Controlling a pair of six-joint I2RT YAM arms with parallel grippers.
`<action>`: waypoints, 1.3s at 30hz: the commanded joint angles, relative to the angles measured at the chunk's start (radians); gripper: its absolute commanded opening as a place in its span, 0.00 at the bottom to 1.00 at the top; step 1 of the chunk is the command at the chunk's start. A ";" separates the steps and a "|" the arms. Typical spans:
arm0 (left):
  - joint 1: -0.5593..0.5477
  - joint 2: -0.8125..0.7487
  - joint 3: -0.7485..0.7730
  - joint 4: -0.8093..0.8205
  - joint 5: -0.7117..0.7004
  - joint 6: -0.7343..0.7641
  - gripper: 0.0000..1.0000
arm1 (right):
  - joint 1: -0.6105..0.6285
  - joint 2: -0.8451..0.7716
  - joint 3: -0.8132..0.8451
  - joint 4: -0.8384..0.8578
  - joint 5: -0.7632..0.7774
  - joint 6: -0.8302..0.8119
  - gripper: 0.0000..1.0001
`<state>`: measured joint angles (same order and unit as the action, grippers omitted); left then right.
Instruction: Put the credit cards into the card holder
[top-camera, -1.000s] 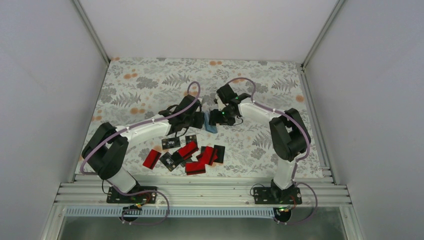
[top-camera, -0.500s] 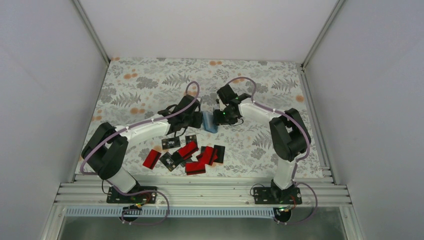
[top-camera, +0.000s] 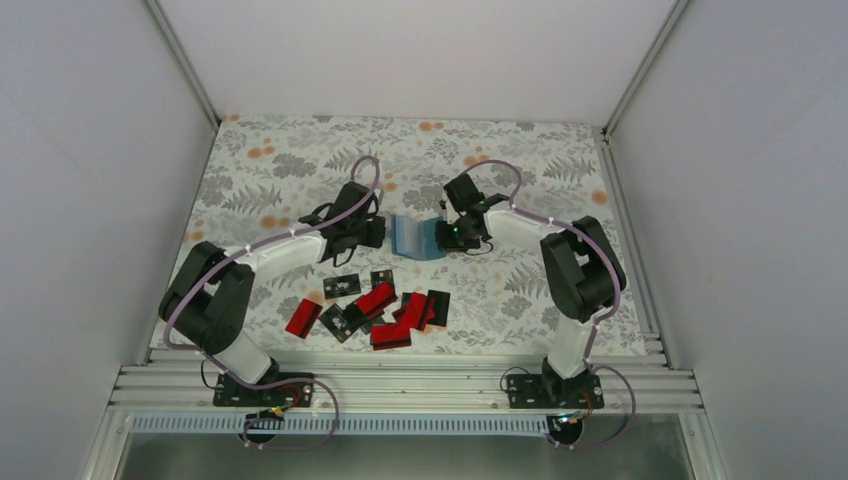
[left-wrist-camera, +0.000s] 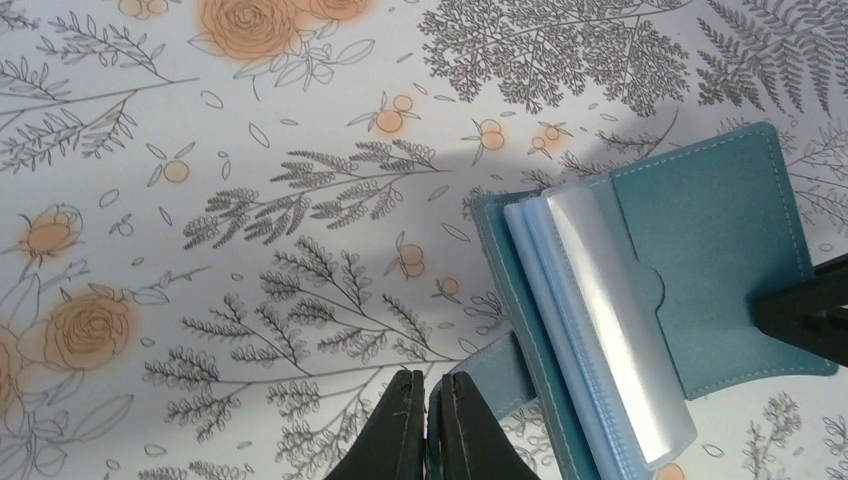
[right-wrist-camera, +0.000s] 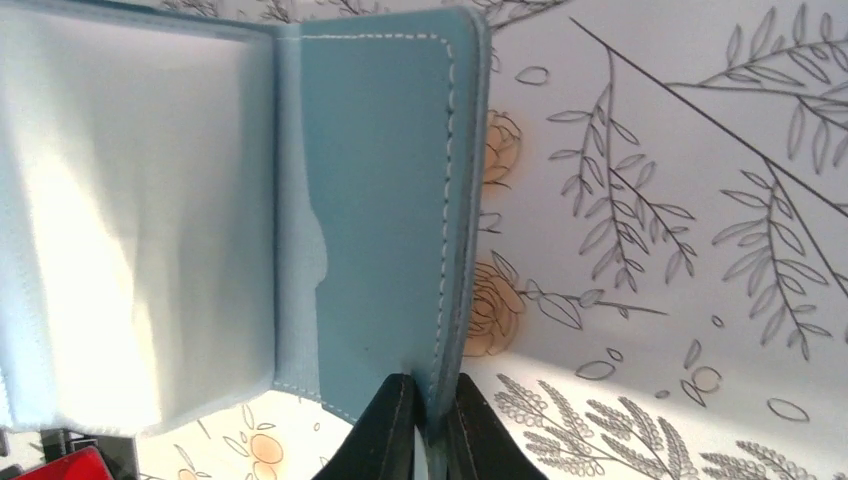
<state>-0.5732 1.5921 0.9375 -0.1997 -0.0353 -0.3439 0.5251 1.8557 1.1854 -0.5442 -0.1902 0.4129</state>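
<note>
The holder (top-camera: 415, 237) sits mid-table, just beyond the cards (top-camera: 375, 305), spread open between my two grippers. I read that as the point of the hold: the right arm has one cover, the left arm the strap, so the fold stays open and the clear sleeves (left-wrist-camera: 600, 330) are exposed for loading.

Its long axis now runs left to right, from one gripper to the other, with the spine crossing that line and the inside facing up. I can't tell whether it rests on the cloth (top-camera: 300, 170) or hangs just above it.

The right gripper (right-wrist-camera: 425, 385) is closing its fingers on the stitched edge of the right cover, the teal sandwiched between them. The left gripper (left-wrist-camera: 428, 385) is pinched nearly closed, and teal material runs into its tips, so I judge it is gripping the strap that sticks out from the left cover.

The cards lie in a loose red and black heap near the bases, none in the holder as far as I can see. With both arms busy, I judge one must let go before any card can be fetched.
</note>
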 joint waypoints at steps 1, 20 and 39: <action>0.027 0.030 -0.002 0.049 0.002 0.052 0.02 | -0.014 0.009 -0.017 0.030 -0.011 -0.008 0.06; 0.054 -0.062 0.119 -0.076 0.250 0.105 0.61 | -0.017 -0.020 -0.023 0.017 -0.081 -0.028 0.04; 0.021 0.123 0.092 0.001 0.226 0.028 0.72 | -0.019 0.028 -0.016 0.022 -0.074 -0.028 0.04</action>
<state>-0.5629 1.6974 1.0405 -0.2443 0.1833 -0.2787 0.5091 1.8580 1.1690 -0.5049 -0.2653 0.3935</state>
